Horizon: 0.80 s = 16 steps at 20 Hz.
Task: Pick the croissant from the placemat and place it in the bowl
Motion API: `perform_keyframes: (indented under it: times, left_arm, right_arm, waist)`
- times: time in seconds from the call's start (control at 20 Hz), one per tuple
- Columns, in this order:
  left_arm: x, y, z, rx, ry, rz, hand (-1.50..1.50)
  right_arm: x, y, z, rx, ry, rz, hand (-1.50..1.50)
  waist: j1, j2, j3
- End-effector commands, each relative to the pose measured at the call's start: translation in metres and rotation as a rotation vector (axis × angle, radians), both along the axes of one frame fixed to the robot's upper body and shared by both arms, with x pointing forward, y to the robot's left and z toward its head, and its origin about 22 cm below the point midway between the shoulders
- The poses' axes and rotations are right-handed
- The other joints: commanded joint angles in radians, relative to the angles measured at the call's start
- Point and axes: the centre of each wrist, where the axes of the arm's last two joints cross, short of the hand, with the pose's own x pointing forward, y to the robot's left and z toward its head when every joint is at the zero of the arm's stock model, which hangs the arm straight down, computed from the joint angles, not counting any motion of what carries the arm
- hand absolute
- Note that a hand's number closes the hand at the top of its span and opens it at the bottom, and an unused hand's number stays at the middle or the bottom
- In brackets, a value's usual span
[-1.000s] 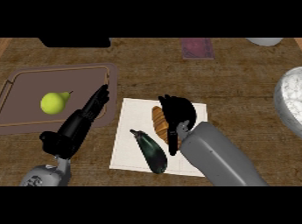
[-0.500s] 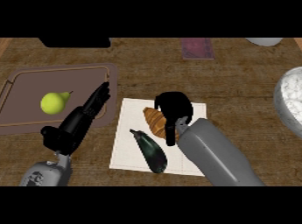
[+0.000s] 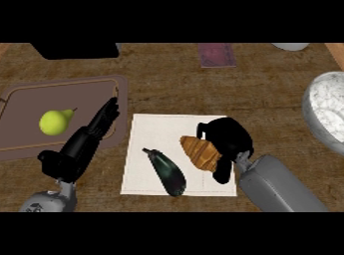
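Note:
A golden-brown croissant (image 3: 199,152) is over the white placemat (image 3: 156,132), right of centre. My right hand (image 3: 230,142) is curled round its right side, thumb below and fingers above, hiding part of it. The croissant looks tilted, its upper end pointing left. The speckled white bowl (image 3: 336,114) stands at the right edge, well apart from the hand. My left hand (image 3: 83,144) rests open with straight fingers, lying over the right edge of the brown tray.
A dark eggplant (image 3: 165,172) lies on the placemat just left of the croissant. A brown tray (image 3: 27,144) at left holds a yellow-green pear (image 3: 54,122). A purple item (image 3: 217,55) and a black object (image 3: 75,50) sit at the back.
My right hand has closed on the croissant and turned it, shifting it slightly right and toward me on the placemat. The left hand has barely moved.

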Motion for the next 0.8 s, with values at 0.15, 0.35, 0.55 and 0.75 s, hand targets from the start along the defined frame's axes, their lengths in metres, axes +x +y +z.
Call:
perform_keyframes:
  times: [0.15,0.35,0.55,0.75]
  left_arm:
    - [-0.004,0.008,-0.001,-0.006,0.004,0.032,0.0]
    - [-0.002,0.004,0.004,-0.011,0.015,0.018,0.0]
    - [-0.004,-0.001,-0.001,-0.007,0.018,0.016,0.0]
    - [-0.003,-0.002,-0.002,-0.008,-0.002,0.01,0.0]
  right_arm:
    - [-0.063,-0.093,0.028,-0.103,-0.226,0.067,1.5]
    - [-0.08,-0.115,0.081,0.022,-0.426,-0.007,1.5]
    - [-0.09,-0.13,0.119,0.262,-0.586,-0.085,1.5]
    - [-0.107,-0.152,0.135,0.45,-0.621,-0.185,1.5]
  waist:
    - [-0.027,-0.001,0.0]
    - [-0.026,-0.002,0.0]
    - [-0.026,0.0,0.001]
    - [-0.014,0.006,0.001]
